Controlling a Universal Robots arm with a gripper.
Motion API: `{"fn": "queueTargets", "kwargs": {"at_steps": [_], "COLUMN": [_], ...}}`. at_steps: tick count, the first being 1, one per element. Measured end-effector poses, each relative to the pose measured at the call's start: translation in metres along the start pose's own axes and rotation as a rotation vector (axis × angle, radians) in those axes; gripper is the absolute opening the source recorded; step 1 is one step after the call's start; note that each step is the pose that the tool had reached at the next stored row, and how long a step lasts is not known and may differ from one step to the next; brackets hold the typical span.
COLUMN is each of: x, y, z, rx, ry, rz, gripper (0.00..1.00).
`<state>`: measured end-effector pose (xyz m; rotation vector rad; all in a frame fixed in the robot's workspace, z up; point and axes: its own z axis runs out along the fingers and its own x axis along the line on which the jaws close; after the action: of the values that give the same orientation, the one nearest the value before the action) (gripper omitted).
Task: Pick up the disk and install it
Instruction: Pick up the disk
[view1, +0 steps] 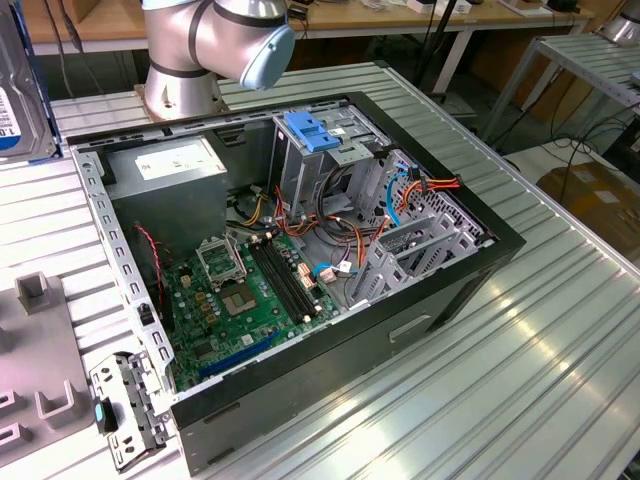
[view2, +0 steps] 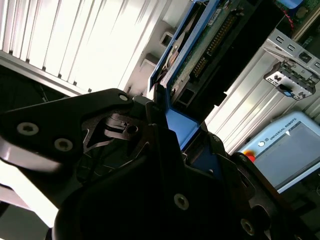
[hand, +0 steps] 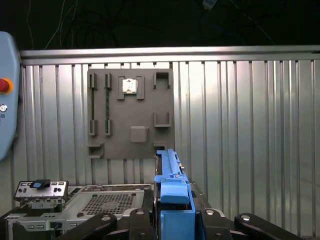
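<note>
Disk (view1: 15, 100) up in the air at the exterior view's left edge, well apart from the open computer case (view1: 300, 395) mid-table. Pinched edge-on by its blue side rail between the black fingers (view2: 155, 132) of the gripper (view2: 181, 127), jaws clamped on it in the second wrist view. Blue latch (view1: 310, 130) atop the drive cage at the case's far side, grey power-supply box (view1: 165, 165) left of it, green motherboard (view1: 250, 290) nearer. Grey fixture plate (hand: 130, 115) flat on the ribbed table (hand: 250, 125), lower than the held disk.
</note>
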<state>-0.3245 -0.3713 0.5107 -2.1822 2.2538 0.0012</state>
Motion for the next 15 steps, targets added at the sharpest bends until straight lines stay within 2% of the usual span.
{"fn": "queueTargets", "kwargs": {"at_steps": [5,10,15], "x": [-0.0002,-0.0005,0.001], "y": [-0.0075,-0.0181,-0.0247], "z": [0.0001,0.0001,0.0001], "rx": [0.0001,0.0,0.0], "ry": [-0.0001,0.0,-0.0001], "rz": [0.0,0.0,0.0], "gripper": [0.37,0.37,0.37]}}
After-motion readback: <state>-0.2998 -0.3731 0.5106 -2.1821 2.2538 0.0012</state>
